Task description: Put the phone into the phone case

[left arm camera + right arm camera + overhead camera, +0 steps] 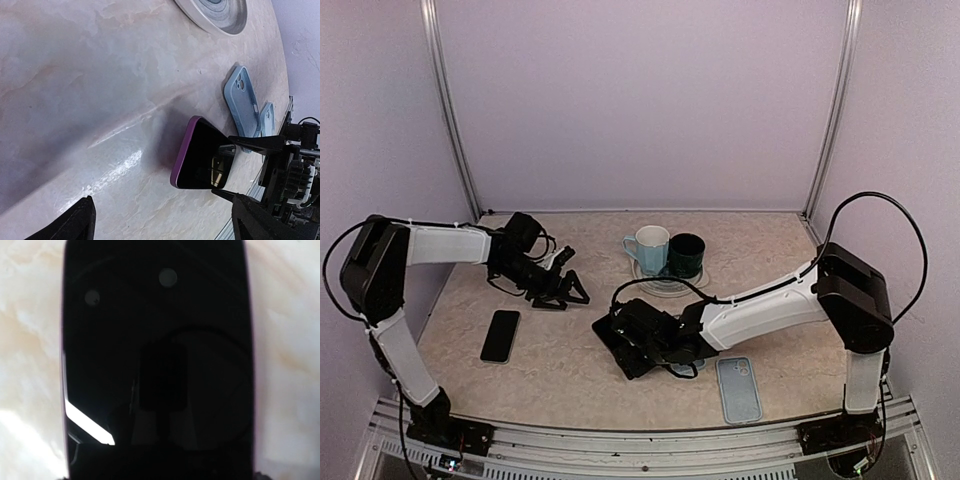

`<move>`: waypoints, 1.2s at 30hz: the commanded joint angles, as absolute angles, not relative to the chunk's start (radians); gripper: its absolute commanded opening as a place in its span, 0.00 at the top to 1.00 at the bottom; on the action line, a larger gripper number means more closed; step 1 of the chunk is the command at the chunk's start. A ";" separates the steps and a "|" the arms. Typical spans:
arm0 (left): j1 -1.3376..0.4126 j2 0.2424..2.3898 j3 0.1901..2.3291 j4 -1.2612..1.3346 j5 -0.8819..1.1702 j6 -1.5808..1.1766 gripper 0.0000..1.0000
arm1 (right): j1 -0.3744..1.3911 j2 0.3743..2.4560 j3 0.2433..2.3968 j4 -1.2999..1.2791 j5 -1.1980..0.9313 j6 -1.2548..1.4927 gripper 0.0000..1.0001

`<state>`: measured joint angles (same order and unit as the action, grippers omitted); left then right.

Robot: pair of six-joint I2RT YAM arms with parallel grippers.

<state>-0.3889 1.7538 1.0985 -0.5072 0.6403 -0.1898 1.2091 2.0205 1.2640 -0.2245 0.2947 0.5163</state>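
Observation:
A black phone with a purple rim (pixel 620 348) is tilted up off the table at the centre. My right gripper (pixel 642 342) is shut on it across its width. Seen from the left wrist, the phone (pixel 200 157) sits between the right gripper's two dark fingers (pixel 250 144). In the right wrist view the phone's glass (pixel 160 340) fills the frame and hides that gripper's fingertips. The light blue phone case (pixel 738 390) lies flat near the front right edge, also visible as the case (pixel 242 97). My left gripper (pixel 570 292) hovers open and empty to the phone's left, fingers (pixel 82 220) wide apart.
A second black phone (pixel 501 335) lies flat at the left. A light blue mug (pixel 648 248) and a dark green mug (pixel 686 255) stand on a round plate (pixel 660 285) behind the centre. The metal rail (pixel 620 440) runs along the near edge.

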 commanded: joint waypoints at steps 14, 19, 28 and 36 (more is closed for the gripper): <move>-0.429 1.824 1.234 -0.313 0.705 -0.301 0.07 | 1.210 1.867 1.261 -0.265 0.284 0.622 0.61; -0.434 1.828 1.243 -0.294 0.656 -0.306 0.08 | 1.196 1.810 1.276 -0.425 0.276 0.717 0.62; -0.509 1.897 1.291 -0.326 0.630 -0.296 0.09 | 1.180 1.607 1.140 -0.648 0.230 0.936 0.61; -0.580 1.936 1.307 -0.341 0.625 -0.288 0.10 | 1.171 1.558 1.078 -0.771 0.150 1.033 0.61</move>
<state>-0.5465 1.9079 1.2770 -0.3237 0.6312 -0.2989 1.1805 1.5848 1.0958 -0.6888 0.1894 0.9543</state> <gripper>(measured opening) 0.904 0.715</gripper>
